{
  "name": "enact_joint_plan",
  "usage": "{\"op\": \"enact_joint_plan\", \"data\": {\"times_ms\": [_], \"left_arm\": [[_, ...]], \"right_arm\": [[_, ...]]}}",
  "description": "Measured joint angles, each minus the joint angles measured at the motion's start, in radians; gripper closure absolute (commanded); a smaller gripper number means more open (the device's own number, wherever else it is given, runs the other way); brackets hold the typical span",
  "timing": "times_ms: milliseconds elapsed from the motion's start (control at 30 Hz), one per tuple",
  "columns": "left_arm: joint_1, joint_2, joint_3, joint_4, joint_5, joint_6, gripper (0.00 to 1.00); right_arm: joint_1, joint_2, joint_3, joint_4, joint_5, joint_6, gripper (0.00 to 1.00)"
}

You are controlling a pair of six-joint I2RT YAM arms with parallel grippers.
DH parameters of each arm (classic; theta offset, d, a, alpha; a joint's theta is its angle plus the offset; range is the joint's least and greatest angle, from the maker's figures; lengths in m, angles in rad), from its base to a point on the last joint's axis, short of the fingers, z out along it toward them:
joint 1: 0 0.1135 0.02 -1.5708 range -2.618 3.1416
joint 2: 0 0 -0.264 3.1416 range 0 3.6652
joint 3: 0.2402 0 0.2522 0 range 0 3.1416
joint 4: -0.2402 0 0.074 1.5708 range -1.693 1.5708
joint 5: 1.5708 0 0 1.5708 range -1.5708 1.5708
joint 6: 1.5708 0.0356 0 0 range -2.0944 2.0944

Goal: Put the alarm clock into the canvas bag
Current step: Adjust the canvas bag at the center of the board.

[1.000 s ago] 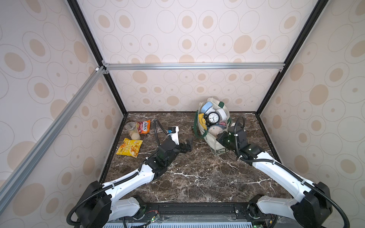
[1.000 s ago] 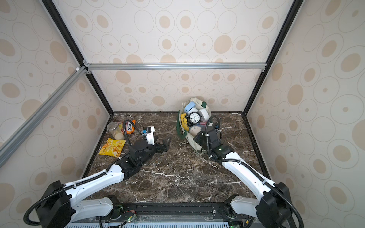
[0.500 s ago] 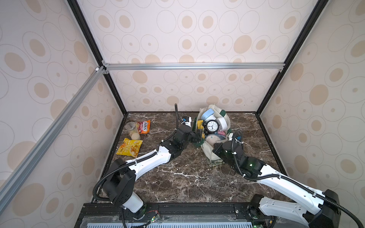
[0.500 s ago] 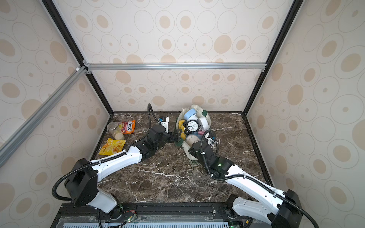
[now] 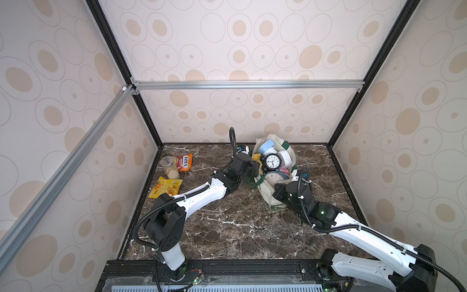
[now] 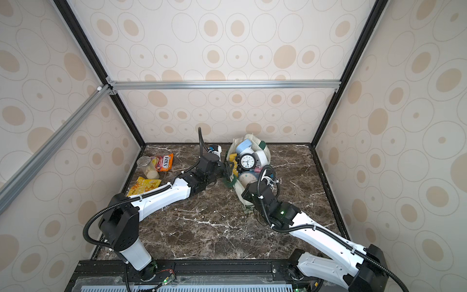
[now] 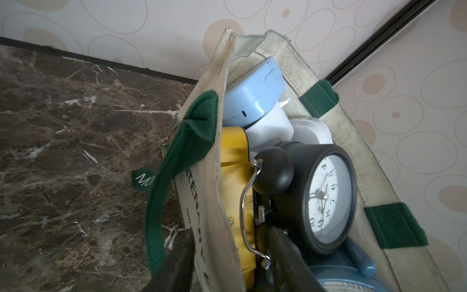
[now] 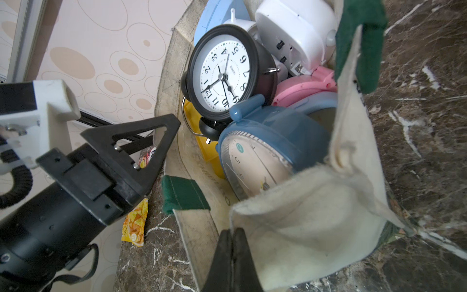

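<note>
Alarm clock: the black alarm clock (image 8: 222,75) with a white face lies in the open canvas bag (image 8: 303,215), on top of other clocks (a blue one (image 8: 273,131) is just beside it)
Bag: it is at the back of the marble desk (image 5: 227,227)
Left pincer (image 7: 231,232): fingers apart, one outside and one inside the bag's wall, near a green handle (image 7: 182,156)
Right pincer (image 8: 232,242): fingers together, clamped on the bag's rim
Snack packets (image 5: 165,187): well apart from the bag, on the desk's left side
</note>
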Motion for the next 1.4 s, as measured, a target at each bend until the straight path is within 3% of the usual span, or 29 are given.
{"op": "enact_joint_plan", "data": {"times_ms": [133, 233, 400, 667, 900, 1067, 1400], "left_arm": [[0.016, 0.010, 0.010, -0.023, 0.029, -0.018, 1.00], [0.034, 0.010, 0.010, -0.036, 0.047, -0.009, 1.00], [0.046, 0.008, 0.019, -0.069, 0.071, 0.047, 1.00], [0.084, -0.035, 0.003, -0.151, 0.085, 0.144, 1.00], [0.131, -0.111, -0.053, -0.199, 0.089, 0.194, 1.00], [0.166, -0.140, -0.076, -0.213, 0.092, 0.216, 1.00], [0.195, -0.164, -0.097, -0.224, 0.120, 0.231, 1.00]], "right_arm": [[0.002, -0.024, 0.006, -0.016, 0.027, -0.137, 0.34], [-0.010, -0.016, 0.086, -0.119, 0.049, -0.267, 0.16], [-0.113, 0.015, 0.267, -0.249, 0.013, -0.423, 0.15], [-0.294, 0.100, 0.331, -0.344, -0.092, -0.531, 0.20], [-0.414, 0.217, 0.385, -0.340, -0.190, -0.545, 0.22], [-0.436, 0.288, 0.414, -0.298, -0.260, -0.540, 0.24], [-0.499, 0.403, 0.435, -0.219, -0.360, -0.497, 0.40]]}}
